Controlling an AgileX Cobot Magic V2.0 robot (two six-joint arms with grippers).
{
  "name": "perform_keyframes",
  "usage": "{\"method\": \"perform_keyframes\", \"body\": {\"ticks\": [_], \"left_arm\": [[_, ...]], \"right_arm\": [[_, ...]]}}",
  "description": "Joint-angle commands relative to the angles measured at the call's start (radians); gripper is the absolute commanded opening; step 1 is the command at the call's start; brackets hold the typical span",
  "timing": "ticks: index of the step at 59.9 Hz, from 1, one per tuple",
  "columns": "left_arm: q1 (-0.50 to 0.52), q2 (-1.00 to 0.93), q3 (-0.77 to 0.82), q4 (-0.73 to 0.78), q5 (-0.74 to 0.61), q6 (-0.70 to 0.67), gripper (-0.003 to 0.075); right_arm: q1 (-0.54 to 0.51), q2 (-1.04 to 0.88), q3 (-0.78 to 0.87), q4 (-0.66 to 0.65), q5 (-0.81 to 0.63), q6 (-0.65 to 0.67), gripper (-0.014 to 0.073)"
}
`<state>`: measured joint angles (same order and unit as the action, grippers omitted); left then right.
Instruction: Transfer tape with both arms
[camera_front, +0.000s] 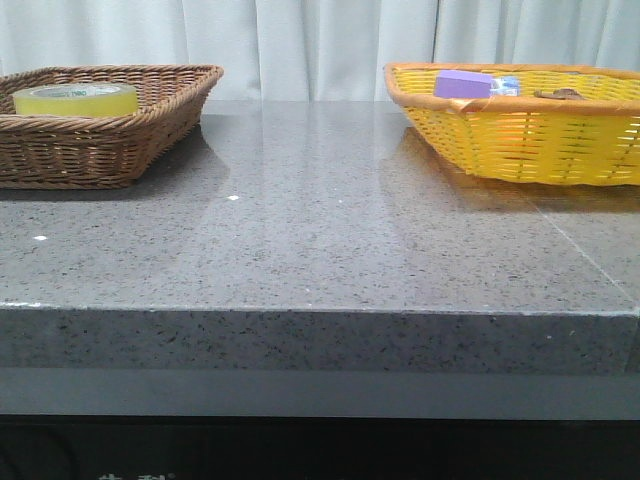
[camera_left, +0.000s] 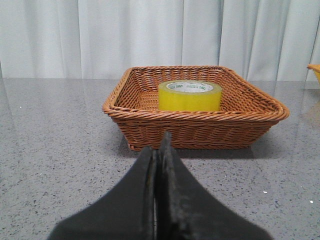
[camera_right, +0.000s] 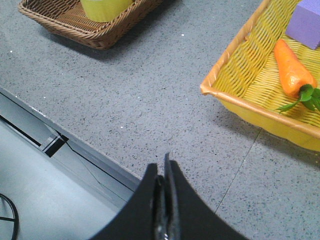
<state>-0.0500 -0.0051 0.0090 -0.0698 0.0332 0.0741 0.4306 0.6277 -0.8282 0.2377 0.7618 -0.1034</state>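
Here we are, and the wide roll of translucent yellow packing tape (camera_left: 190, 96) is lying flat on its side, hole up, inside the brown woven wicker basket (camera_left: 150, 127) at the far left corner of the grey speckled stone table (camera_front: 320, 250). Over at the far right corner sits the yellow woven basket (camera_front: 520, 145), with a purple block (camera_front: 463, 83) and an orange toy carrot (camera_right: 292, 70) inside it.

Both arms are hanging back. The left end effector (camera_left: 160, 150) points straight at the brown basket from the near side, black fingers pinched together with nothing between them. The right end effector (camera_right: 164, 172) hovers by the table's near edge, likewise clenched on nothing, well apart from either basket.

Now, that roll. It looks stiff, a rigid cardboard core with tight windings, so it should not crush under a squeeze, and probably modest in weight. The outer face is glossy and likely slippery. My bet is that the sound grip is one finger down the white core and one outside the yellow wall, pinching the ring. The basket's raised rim stands in front of the roll, so coming from above seems wiser.
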Motion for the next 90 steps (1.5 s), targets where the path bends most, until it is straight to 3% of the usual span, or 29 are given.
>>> {"method": "perform_keyframes", "body": {"ticks": [1, 13, 30, 40, 60, 68, 90], "left_arm": [[-0.001, -0.019, 0.040, -0.010, -0.079, -0.010, -0.0020], [-0.001, -0.019, 0.040, -0.010, -0.079, -0.010, -0.0020], [-0.001, -0.019, 0.040, -0.010, -0.079, -0.010, -0.0020], [-0.001, -0.019, 0.040, -0.010, -0.079, -0.010, -0.0020], [-0.001, -0.019, 0.040, -0.010, -0.079, -0.010, -0.0020], [-0.001, -0.019, 0.040, -0.010, -0.079, -0.010, -0.0020], [-0.001, -0.019, 0.040, -0.010, -0.079, -0.010, -0.0020]], "right_arm": [[0.000, 0.000, -0.023, 0.014, -0.066, -0.002, -0.0071], [-0.022, -0.039, 0.016, -0.046, -0.132, -0.010, -0.0071], [-0.306, -0.293, 0.381, -0.051, -0.607, -0.010, -0.0071], [-0.385, -0.454, 0.586, -0.051, -0.770, -0.010, -0.0071], [-0.440, -0.647, 0.829, -0.051, -0.784, -0.010, -0.0071], [-0.438, -0.665, 0.829, -0.051, -0.716, -0.010, -0.0071], [-0.438, -0.664, 0.829, -0.051, -0.721, -0.010, -0.0071]]}}
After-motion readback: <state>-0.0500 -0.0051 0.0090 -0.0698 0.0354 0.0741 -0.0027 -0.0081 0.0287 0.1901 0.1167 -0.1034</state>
